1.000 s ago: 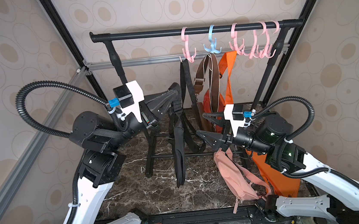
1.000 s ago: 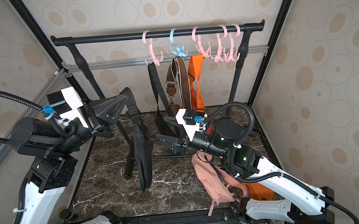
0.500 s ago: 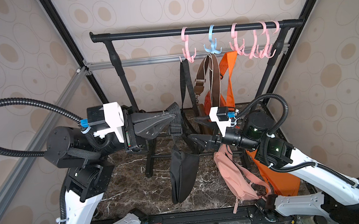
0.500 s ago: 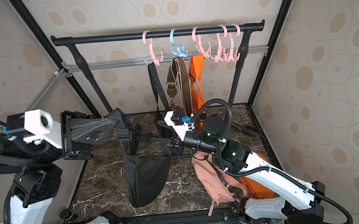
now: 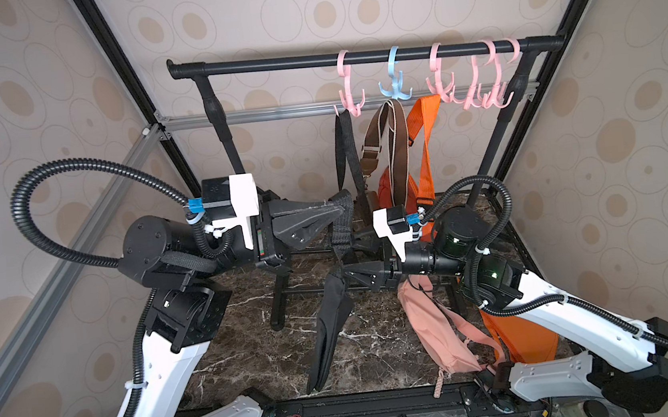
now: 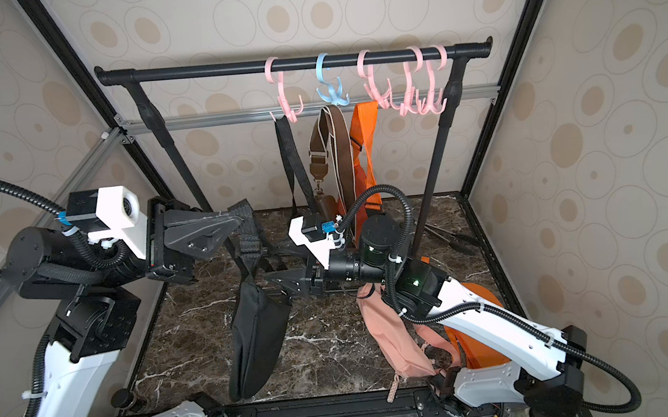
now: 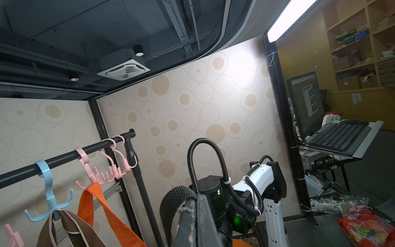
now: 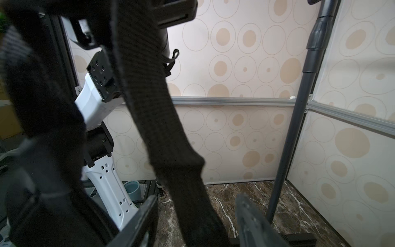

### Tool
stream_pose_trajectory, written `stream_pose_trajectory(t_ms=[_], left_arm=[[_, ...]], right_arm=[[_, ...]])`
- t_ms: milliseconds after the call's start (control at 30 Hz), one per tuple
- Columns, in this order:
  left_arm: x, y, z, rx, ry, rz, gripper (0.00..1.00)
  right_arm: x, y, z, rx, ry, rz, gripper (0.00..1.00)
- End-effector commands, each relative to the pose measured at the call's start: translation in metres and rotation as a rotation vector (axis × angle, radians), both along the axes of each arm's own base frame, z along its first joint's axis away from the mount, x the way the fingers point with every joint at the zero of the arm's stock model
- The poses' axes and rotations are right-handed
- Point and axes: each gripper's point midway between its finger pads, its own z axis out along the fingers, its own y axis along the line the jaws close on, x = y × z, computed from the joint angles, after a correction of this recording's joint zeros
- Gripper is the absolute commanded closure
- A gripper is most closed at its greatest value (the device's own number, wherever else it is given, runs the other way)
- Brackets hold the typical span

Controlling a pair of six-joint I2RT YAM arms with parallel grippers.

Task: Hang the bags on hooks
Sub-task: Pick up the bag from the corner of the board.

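Black webbing strap [image 5: 339, 234] of the black fabric bag [image 5: 329, 331] sits clamped in your left end effector [image 5: 340, 208]. The bag hangs over the dark marble table [image 5: 246, 351], well below the pink plastic hooks [image 5: 352, 106] on the black metal rail [image 5: 268, 63]. Your right end effector [image 8: 195, 213] stands open, with one finger on either side of the strap just above the bag.

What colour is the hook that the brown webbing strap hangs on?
Light blue. The plastic hook carrying the brown webbing strap shows best in the left wrist view.
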Motion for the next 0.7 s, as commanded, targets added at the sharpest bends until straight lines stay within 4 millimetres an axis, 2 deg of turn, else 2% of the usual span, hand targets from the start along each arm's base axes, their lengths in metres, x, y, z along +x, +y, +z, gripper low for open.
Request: stream_pose_trajectory(t_ms=[0, 33, 167, 333, 467, 533, 600, 667], left_arm=[[-0.016, 0.006, 0.012, -0.031, -0.054, -0.029, 1.0], [-0.016, 0.006, 0.012, -0.029, -0.053, -0.032, 1.0], [-0.018, 0.007, 0.011, -0.03, -0.06, -0.032, 1.0], [-0.023, 0.007, 0.01, -0.025, -0.063, -0.064, 1.0], [-0.024, 0.008, 0.006, -0.015, -0.068, -0.05, 1.0], [-0.025, 0.009, 0.004, -0.011, -0.071, -0.044, 1.0], [-0.024, 0.009, 0.001, -0.006, -0.067, -0.042, 1.0], [-0.024, 0.008, -0.002, -0.001, -0.065, -0.038, 1.0]], right_arm=[[-0.015, -0.001, 0.023, 0.058, -0.045, 0.051, 0.41], [-0.014, -0.003, 0.026, 0.07, -0.052, 0.037, 0.41], [-0.003, -0.011, 0.032, 0.068, -0.083, -0.051, 0.53], [0.008, -0.007, 0.036, 0.053, -0.101, -0.1, 0.64], [0.017, -0.013, 0.042, 0.058, -0.136, -0.177, 0.75], [0.017, -0.015, 0.046, 0.07, -0.153, -0.189, 0.83], [0.019, -0.015, 0.051, 0.074, -0.159, -0.196, 0.99], [0.022, -0.017, 0.054, 0.081, -0.166, -0.22, 1.0]])
